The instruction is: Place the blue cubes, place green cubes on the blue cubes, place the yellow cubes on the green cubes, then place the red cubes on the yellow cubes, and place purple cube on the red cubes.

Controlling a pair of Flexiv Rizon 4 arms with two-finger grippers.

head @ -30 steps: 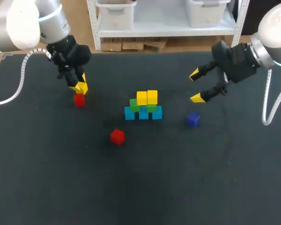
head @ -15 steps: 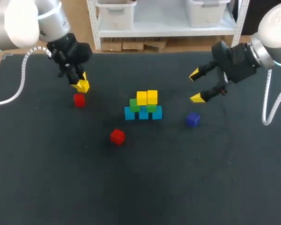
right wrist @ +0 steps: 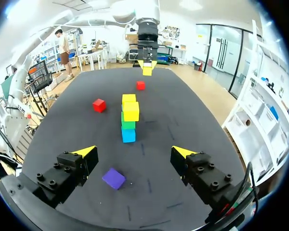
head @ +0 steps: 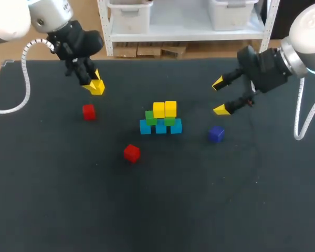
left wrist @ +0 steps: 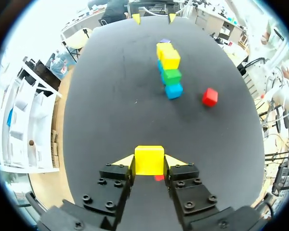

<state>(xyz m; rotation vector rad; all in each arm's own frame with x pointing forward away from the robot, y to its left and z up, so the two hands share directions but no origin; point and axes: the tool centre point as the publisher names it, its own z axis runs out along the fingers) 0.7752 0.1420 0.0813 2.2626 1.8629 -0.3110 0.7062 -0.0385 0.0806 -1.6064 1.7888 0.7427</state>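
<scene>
Findings at this moment, left arm first.

1. My left tool (head: 95,86) is clamped on a yellow cube (left wrist: 149,159), held raised over the far left of the table (head: 68,210). The cube sits right at the tips of the fingers, so the hold looks shallow. A quick swing toward the middle could let it twist or drop.

2. The stack (head: 160,119) stands at the table's middle: a blue row at the base, green cubes on it, two yellow cubes on top. I see little spare seat left at the yellow level. If the held cube comes in low or off-centre, it could push the top yellow pair off the green, or land half-supported and tip.

3. One red cube (head: 88,111) lies just near of the left tool. A second red cube (head: 131,153) lies near-left of the stack, close to a low carry path.

4. My right tool (head: 219,96) hangs to the right of the stack, fingers wide apart and holding nothing, with the purple cube (head: 216,133) on the table just near of it. Should both arms close on the middle together, they may foul each other
</scene>
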